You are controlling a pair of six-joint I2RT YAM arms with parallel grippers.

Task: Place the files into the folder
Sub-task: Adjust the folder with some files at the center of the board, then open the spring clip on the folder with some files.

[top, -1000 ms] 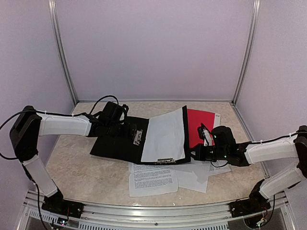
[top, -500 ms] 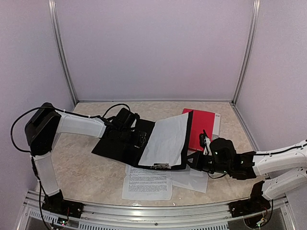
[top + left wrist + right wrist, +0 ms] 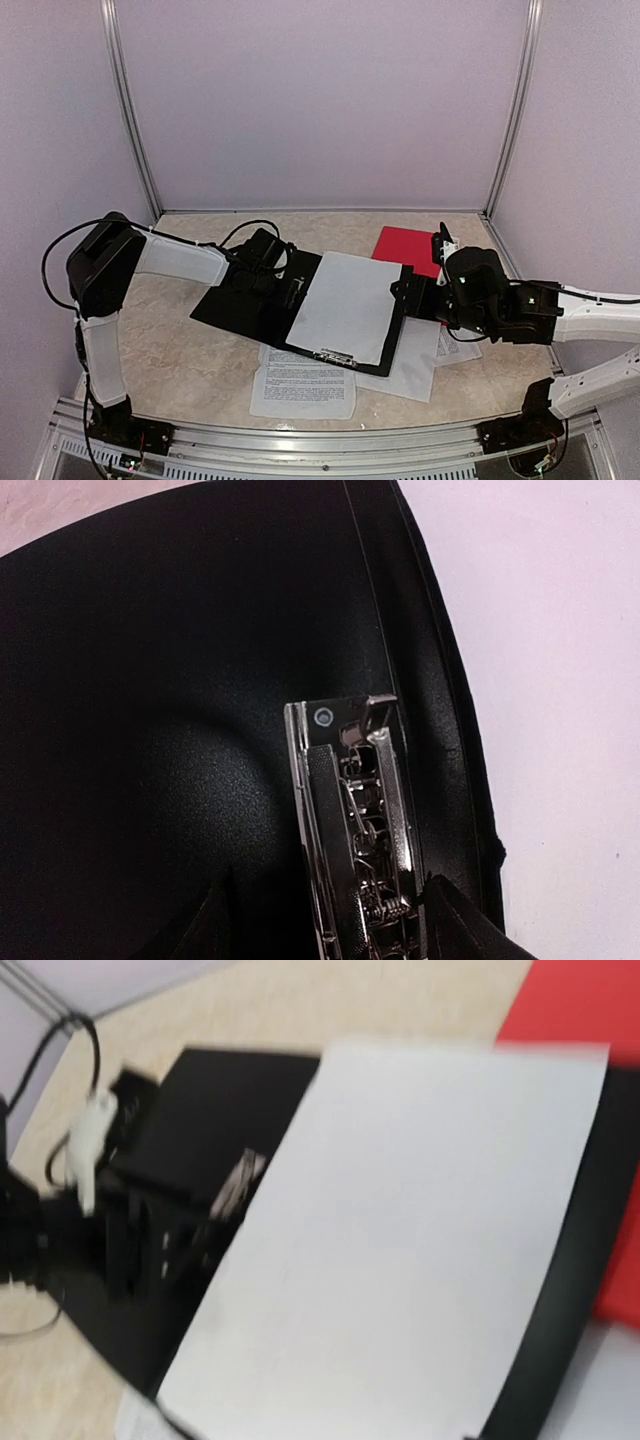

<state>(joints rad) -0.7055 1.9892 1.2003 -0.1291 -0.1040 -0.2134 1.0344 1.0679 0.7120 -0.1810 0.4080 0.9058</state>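
one sheet is laid in the folder, other sheets left outside; left gripper is parted, empty; right gripper cannot be judged.

I see a beige, marble-patterned table inside a booth with pale lavender walls. A slim metal left post and a right post rise at the back corners. A flat red cover lies toward the back right of the table, partly hidden. A ribbed metal rail runs along the near edge.
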